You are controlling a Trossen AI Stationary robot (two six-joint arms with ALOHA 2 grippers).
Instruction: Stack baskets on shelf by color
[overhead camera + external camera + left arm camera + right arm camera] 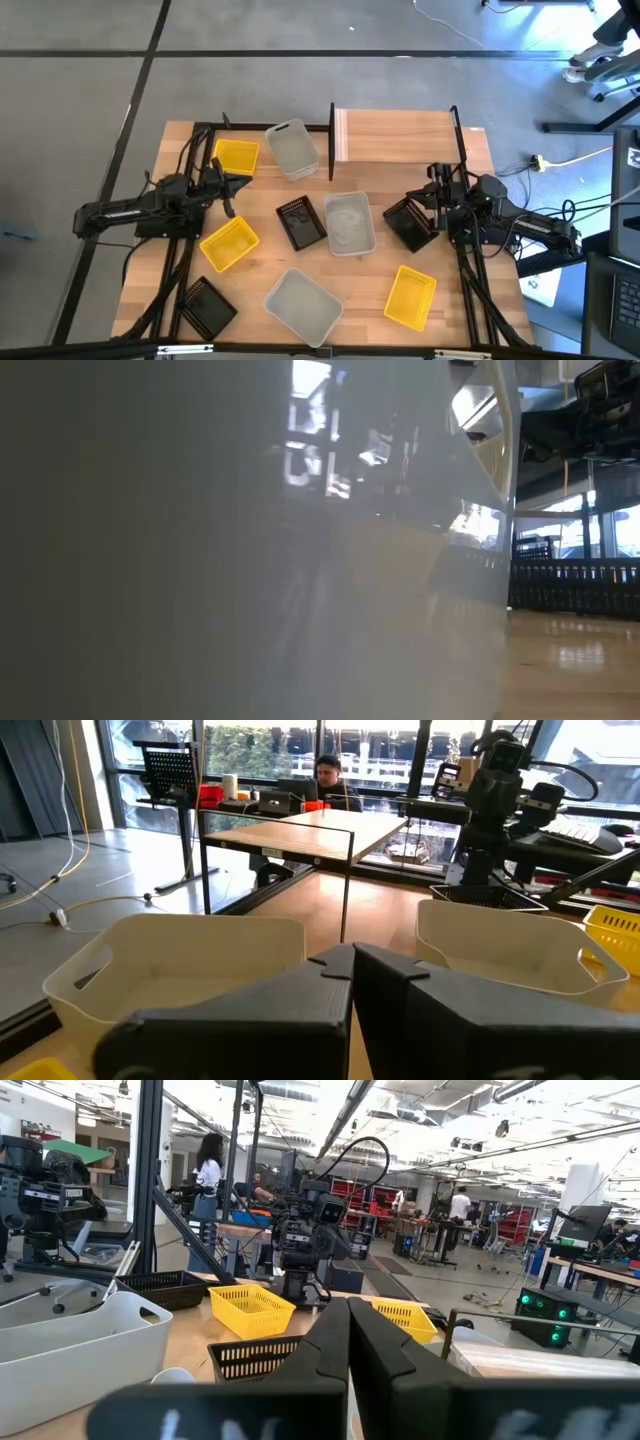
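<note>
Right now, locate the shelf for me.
In the high view the shelf sits at the table's far edge, right of centre, with a whitish basket just to its left.

Bright daylight, low view blurred

Three yellow baskets (236,156), three black slatted baskets (301,222), three translucent whitish baskets (293,149), one shelf (398,135), two arms (130,212)

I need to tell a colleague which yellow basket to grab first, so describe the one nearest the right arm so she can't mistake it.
Start at the shelf at the table's far edge and come straight toward the near edge on the right arm's side. The yellow basket lies there, in front of the right gripper. It is the only yellow one on that half; the other two sit by the left arm.
</note>
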